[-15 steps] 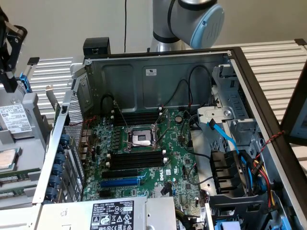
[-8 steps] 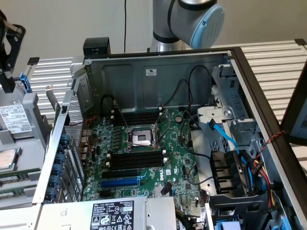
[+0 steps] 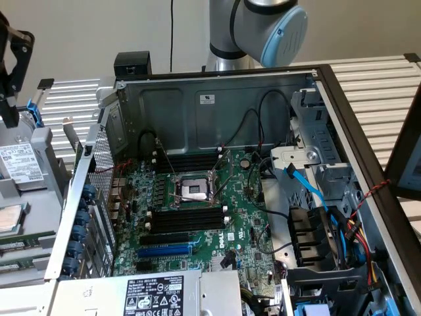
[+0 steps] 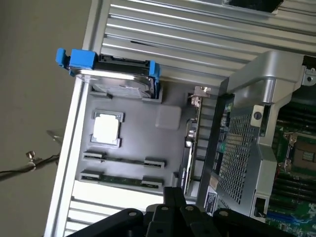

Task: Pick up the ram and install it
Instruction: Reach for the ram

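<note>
Two ram sticks lie side by side in holders on a grey tray (image 4: 168, 143), one (image 4: 123, 160) next to the other (image 4: 118, 178). In the exterior view they show as green strips (image 3: 16, 241) at the left edge, outside the case. My gripper (image 4: 174, 195) hangs above the tray near the sticks, its black fingers shut together with nothing between them. In the exterior view the gripper (image 3: 10, 115) is at the far left, high over the tray. The black memory slots (image 3: 187, 220) on the motherboard (image 3: 243, 230) stand beside the processor socket (image 3: 194, 189).
The tray also holds a hard drive with blue brackets (image 4: 118, 81) and a processor chip (image 4: 106, 129). An open computer case (image 3: 217, 105) fills the middle, with a perforated side wall (image 3: 99, 171), a blue expansion slot (image 3: 164, 250), cables (image 3: 309, 191) and a power supply (image 3: 164, 293).
</note>
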You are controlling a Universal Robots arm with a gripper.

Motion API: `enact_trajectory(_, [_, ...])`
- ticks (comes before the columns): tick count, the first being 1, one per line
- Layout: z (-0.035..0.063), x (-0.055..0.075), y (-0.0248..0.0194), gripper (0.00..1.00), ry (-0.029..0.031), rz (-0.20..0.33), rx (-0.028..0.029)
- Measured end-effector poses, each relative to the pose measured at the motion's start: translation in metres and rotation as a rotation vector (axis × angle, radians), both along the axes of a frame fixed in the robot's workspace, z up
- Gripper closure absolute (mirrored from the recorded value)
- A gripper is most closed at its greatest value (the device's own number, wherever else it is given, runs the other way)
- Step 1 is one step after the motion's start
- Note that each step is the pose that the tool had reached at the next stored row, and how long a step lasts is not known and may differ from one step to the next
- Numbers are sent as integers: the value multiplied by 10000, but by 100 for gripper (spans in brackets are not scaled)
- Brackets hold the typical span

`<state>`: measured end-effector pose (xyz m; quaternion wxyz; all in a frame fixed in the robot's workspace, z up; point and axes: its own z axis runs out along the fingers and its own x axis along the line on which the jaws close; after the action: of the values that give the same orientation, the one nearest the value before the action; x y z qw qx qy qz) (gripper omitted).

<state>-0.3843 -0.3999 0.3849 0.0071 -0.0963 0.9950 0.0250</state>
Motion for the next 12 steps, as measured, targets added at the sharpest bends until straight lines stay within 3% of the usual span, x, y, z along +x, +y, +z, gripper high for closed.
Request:
enact_trajectory(4, [-10, -49, 0, 88, 0, 432, 3])
enact_trajectory(12, [-14, -64, 0, 88, 0, 1804, 0])
